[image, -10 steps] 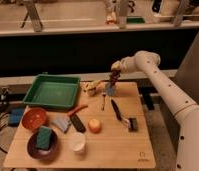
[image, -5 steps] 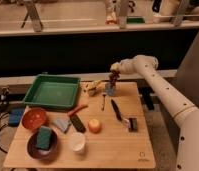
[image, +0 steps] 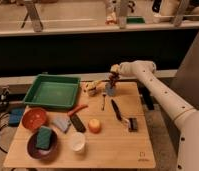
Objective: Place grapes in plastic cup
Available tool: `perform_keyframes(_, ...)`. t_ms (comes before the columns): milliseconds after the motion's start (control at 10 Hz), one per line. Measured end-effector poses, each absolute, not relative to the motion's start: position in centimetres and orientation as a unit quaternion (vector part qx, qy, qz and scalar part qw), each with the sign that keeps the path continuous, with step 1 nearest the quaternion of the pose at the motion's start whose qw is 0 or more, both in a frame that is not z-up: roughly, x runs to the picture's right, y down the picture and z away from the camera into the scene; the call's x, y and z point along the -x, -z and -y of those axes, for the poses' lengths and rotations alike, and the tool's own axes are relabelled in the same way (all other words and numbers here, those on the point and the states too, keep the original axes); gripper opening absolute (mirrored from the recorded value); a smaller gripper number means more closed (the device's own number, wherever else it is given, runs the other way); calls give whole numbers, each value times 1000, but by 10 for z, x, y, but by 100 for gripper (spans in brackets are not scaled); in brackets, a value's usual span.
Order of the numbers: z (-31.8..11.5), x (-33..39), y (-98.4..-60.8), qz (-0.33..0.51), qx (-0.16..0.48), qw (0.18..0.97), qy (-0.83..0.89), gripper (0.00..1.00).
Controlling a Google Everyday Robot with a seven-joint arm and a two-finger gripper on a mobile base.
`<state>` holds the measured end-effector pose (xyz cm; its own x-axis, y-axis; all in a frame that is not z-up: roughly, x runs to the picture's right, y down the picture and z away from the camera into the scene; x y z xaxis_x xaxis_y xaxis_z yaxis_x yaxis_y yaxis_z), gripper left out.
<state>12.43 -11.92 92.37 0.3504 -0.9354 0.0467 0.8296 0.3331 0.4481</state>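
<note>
The grapes (image: 112, 79) are a small dark reddish bunch hanging from my gripper (image: 113, 73) at the back middle of the wooden table (image: 118, 150). The white arm reaches in from the right. The gripper is shut on the top of the bunch. The plastic cup (image: 110, 91), small and blue-grey, stands upright directly below. The bottom of the bunch is at the cup's rim; I cannot tell whether it touches.
A green tray (image: 52, 92) sits back left. A yellowish object (image: 92, 88) lies left of the cup. A red bowl (image: 34, 118), a dark plate (image: 31, 148) holding a green sponge, a white cup (image: 77, 141), an orange fruit (image: 95, 125) and dark utensils (image: 115, 109) are in front.
The gripper with the grapes has moved slightly left and down toward the blue-grey cup. Nothing else on the table has moved.
</note>
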Motion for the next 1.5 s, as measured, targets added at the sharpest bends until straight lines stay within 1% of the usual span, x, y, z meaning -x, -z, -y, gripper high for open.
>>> perform_keyframes(1200, 98, -116, -935, 162, -197, 783, 568, 0)
perform_keyframes(1300, 96, -116, -936, 165, -194, 781, 570, 2)
perform_keyframes(1400, 95, -116, -937, 168, -192, 780, 571, 7)
perform_keyframes(1500, 92, -116, -938, 170, -188, 780, 572, 18)
